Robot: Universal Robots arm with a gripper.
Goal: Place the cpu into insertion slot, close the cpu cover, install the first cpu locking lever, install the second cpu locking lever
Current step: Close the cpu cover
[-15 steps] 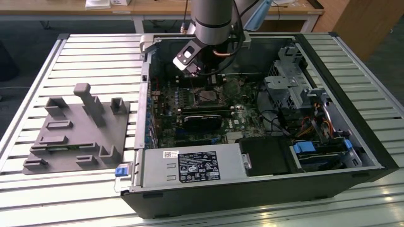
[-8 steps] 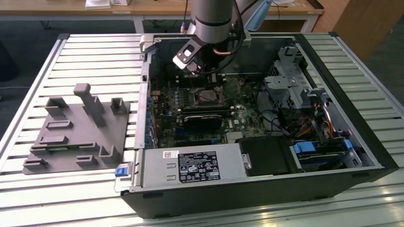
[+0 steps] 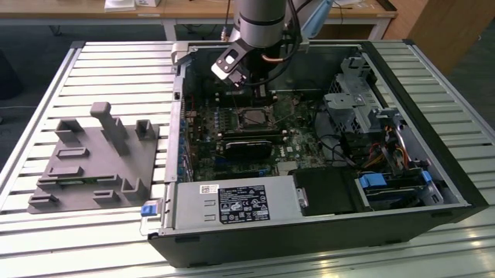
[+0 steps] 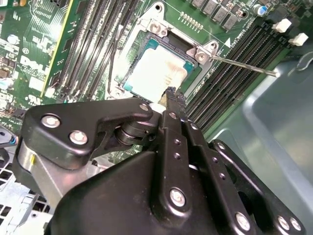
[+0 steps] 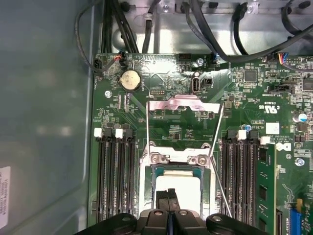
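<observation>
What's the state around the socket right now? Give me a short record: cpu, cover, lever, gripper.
cpu: lying in the insertion slot, pale top up
cpu cover: open, raised off the slot, not over the cpu
lever: thin metal rod beside the slot, sticking out free, not latched
gripper: shut, holding nothing, tips above the cpu's edge; contact cannot be told

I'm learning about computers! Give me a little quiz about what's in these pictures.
1. True or false: the chip lies in its socket.
2. The metal cover is: A) swung open, B) shut over the chip, C) missing.
3. Fill the gap: the gripper has its tips over the ____.
Key: 1 true; 2 A; 3 chip.
</observation>
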